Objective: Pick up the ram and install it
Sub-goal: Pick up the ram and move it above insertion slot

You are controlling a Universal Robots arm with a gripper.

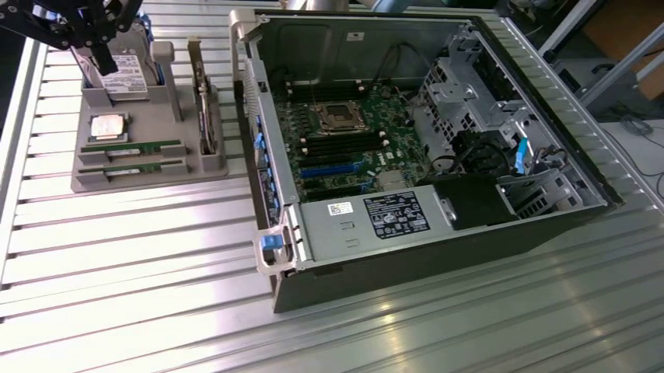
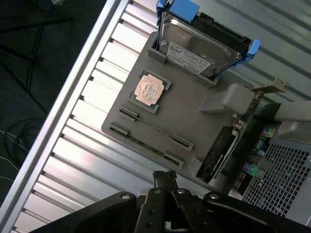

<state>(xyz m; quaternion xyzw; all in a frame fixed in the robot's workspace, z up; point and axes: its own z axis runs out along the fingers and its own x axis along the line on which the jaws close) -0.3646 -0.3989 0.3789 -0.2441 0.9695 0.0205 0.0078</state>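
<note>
Presently the claw (image 1: pixel 104 62) (image 2: pixel 165 175) is closed, its two black fingers pressed together with nothing between them. In the exterior view it hangs at the upper left, above the far end of a grey holder tray (image 1: pixel 145 180) (image 2: pixel 189 109), close to the hard drive (image 1: pixel 130 66) (image 2: pixel 199 46) that stands on edge there in a blue frame.

Just this side of the drive, a square silver CPU chip (image 1: pixel 108 126) (image 2: pixel 148 90) lies flat in its recess in the tray. Next to the chip, towards the tray's near end, the ram (image 1: pixel 132 146) (image 2: pixel 155 127) sits on edge in its slot, a thin green stick with a pale label. A second ram stick (image 1: pixel 132 165) (image 2: pixel 141 143) lies parallel just beside it, in the neighbouring slot. Neither stick is touched by the claw, which is well apart from both.

Along the tray's side towards the exterior view's right, a broader card (image 1: pixel 204 109) (image 2: pixel 218 150) with a metal bracket stands upright in its own slot.

The tray rests on a slatted aluminium table (image 1: pixel 124 272) (image 2: pixel 92 160). To the exterior view's right of it lies an open computer case (image 1: pixel 272 233), its side panel off. Inside, the green motherboard (image 1: pixel 358 159) shows a CPU socket (image 1: pixel 337 116) with long black memory slots (image 1: pixel 332 145) just beside it, and a labelled power supply (image 1: pixel 363 221) sits at the case's near end.
</note>
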